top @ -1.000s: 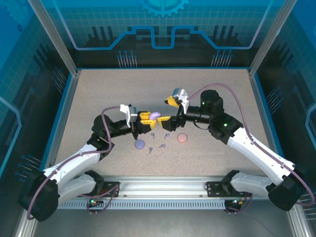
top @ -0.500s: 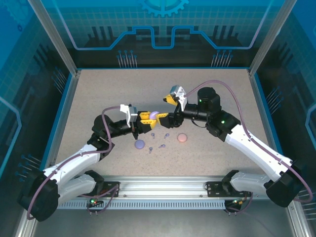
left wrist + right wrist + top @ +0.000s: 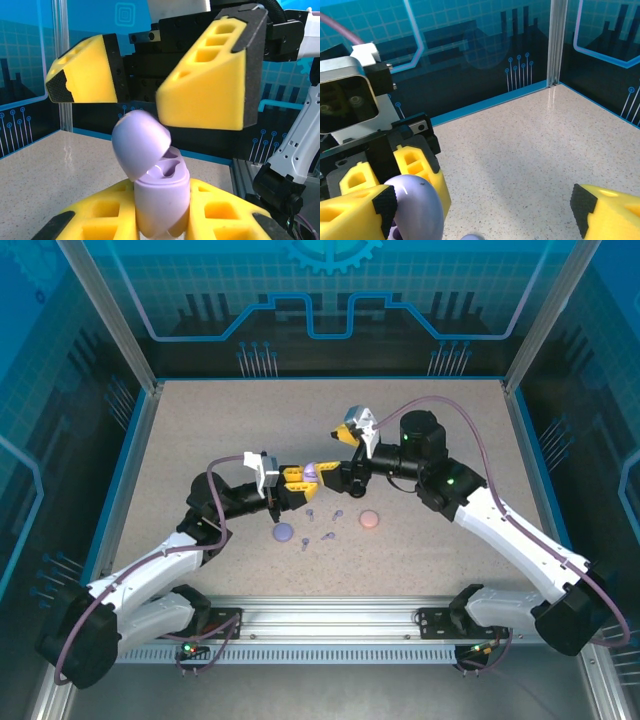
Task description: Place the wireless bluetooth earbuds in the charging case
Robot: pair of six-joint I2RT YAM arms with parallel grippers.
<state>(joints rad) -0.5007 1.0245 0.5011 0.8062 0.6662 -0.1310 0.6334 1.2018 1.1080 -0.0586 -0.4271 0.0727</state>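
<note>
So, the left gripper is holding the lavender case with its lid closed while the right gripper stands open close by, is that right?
Not quite: the lid is flipped open, not closed, as the left wrist view shows. The left gripper does hold the lavender case, and the right gripper stands open close by.

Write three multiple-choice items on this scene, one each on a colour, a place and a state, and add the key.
1. The rightmost round case lying on the table is: A black; B pale pink; C green.
2. The lavender charging case sits: A flat on the table; B atop the round case; C between the left gripper's fingers.
3. Its lid is: A hinged open; B shut; C missing.

Key:
B, it shows pink against the speckled table.
C, the yellow pads clamp its sides in the left wrist view.
A, the lid tilts back, baring the earbud wells.
</note>
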